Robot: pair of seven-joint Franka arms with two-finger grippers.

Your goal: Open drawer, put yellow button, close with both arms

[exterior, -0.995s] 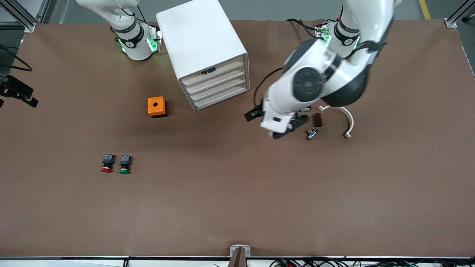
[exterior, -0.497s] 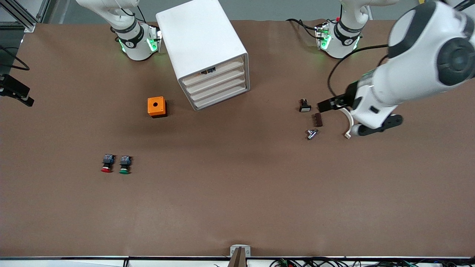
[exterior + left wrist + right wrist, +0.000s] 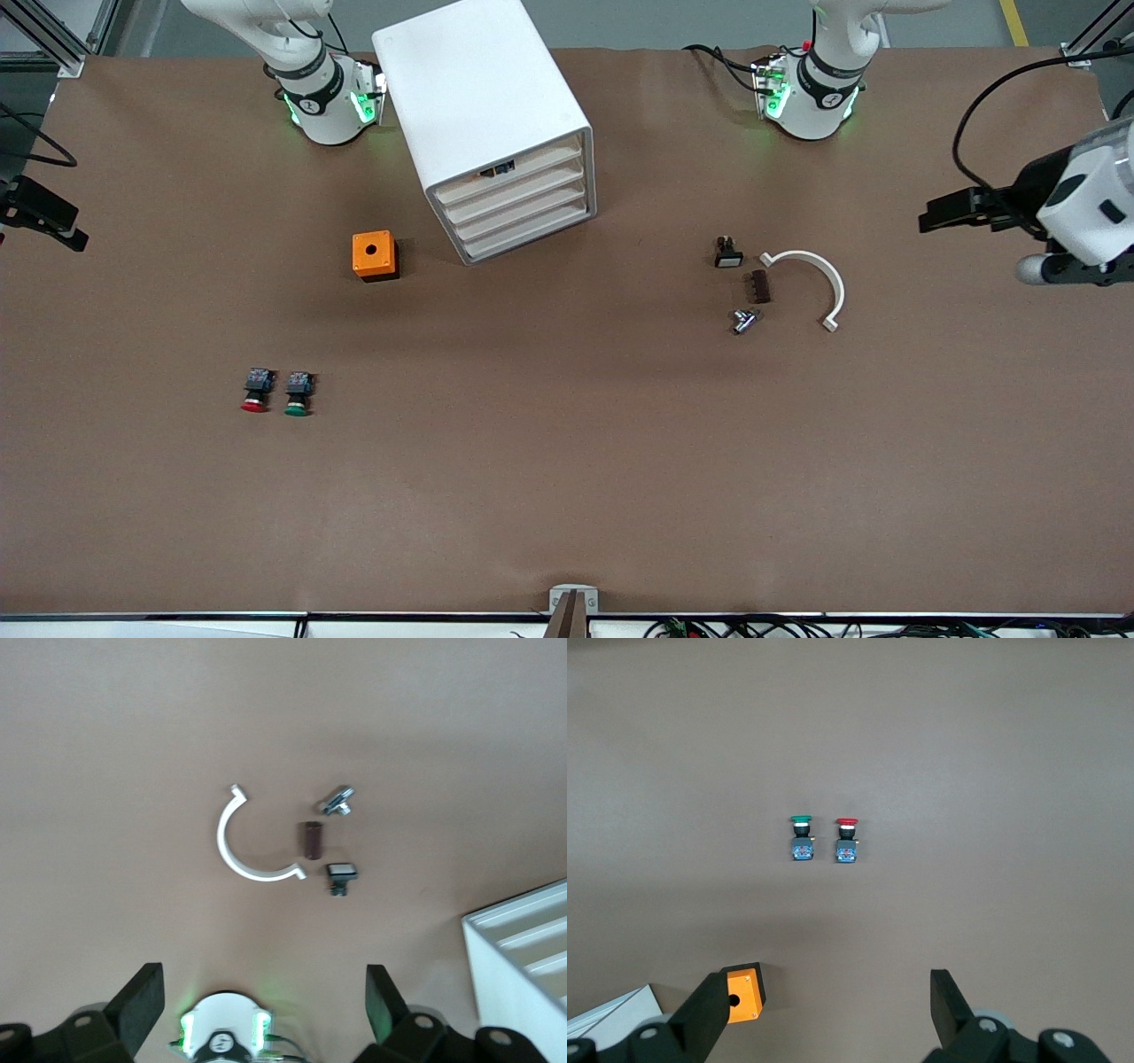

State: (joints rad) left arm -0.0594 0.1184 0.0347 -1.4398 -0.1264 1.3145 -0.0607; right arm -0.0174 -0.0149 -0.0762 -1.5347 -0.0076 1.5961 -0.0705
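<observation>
The white cabinet (image 3: 483,106) stands between the arms' bases. All its drawers are closed, the top drawer (image 3: 512,168) included. The cabinet's corner shows in the left wrist view (image 3: 523,948). The yellow button is out of view. My left gripper (image 3: 1070,268) hangs high over the left arm's end of the table. In its wrist view (image 3: 263,992) it is open and empty. My right gripper (image 3: 824,1010) is open and empty, high over the right arm's end. It looks down on the red button (image 3: 847,840) and the green button (image 3: 800,837).
An orange box (image 3: 375,255) with a hole sits beside the cabinet. The red button (image 3: 256,391) and green button (image 3: 298,393) lie nearer the front camera. A white half ring (image 3: 819,283), a brown block (image 3: 758,286), a metal part (image 3: 743,320) and a small black part (image 3: 727,252) lie toward the left arm's end.
My left arm has swung away from the small parts beside the cabinet, out to the left arm's end of the table. The cabinet and the buttons have not moved.
</observation>
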